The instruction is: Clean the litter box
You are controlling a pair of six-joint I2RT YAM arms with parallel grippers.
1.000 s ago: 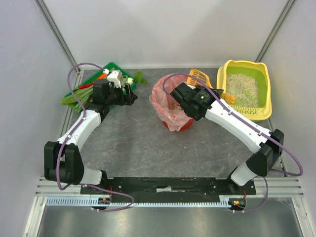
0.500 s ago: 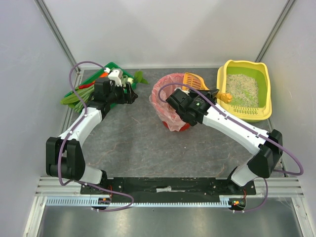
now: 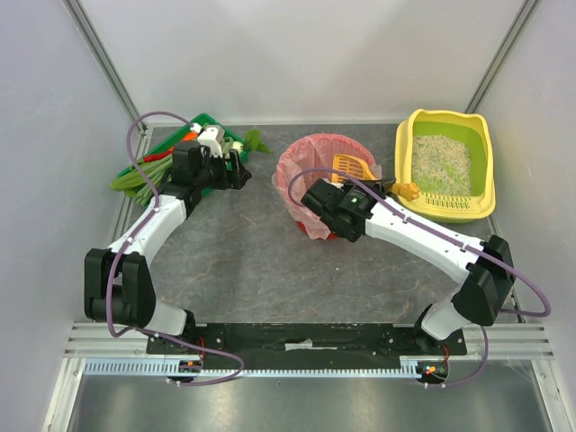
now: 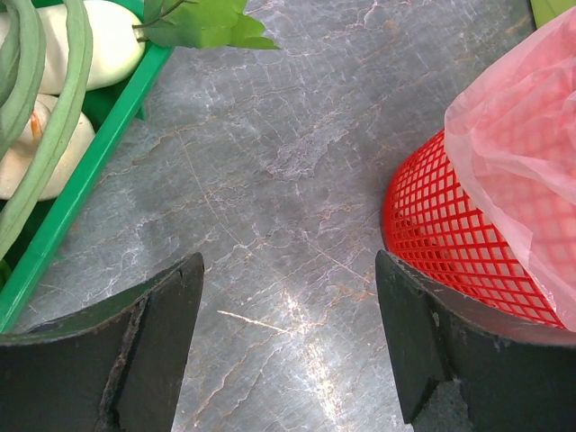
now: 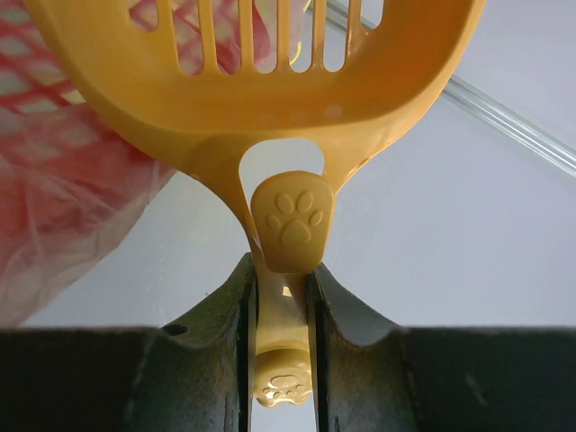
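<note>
The yellow litter box [image 3: 487,126] with pale litter stands at the far right. My right gripper [image 3: 355,184] [image 5: 281,270] is shut on the handle of an orange slotted litter scoop [image 3: 353,167] [image 5: 270,81]. The scoop's head hangs over the red basket lined with a pink bag [image 3: 317,187]. The paw-print handle sits between the fingers [image 5: 337,297]. My left gripper [image 3: 241,173] [image 4: 288,337] is open and empty, low over the grey table between the green tray and the red basket [image 4: 450,243].
A green tray [image 3: 171,155] [image 4: 81,180] with green beans and white vegetables stands at the far left. A green leaf [image 4: 202,27] lies next to it. Grey walls enclose the table on three sides.
My right arm has moved the scoop slightly down and toward the front. The left arm has barely moved.
</note>
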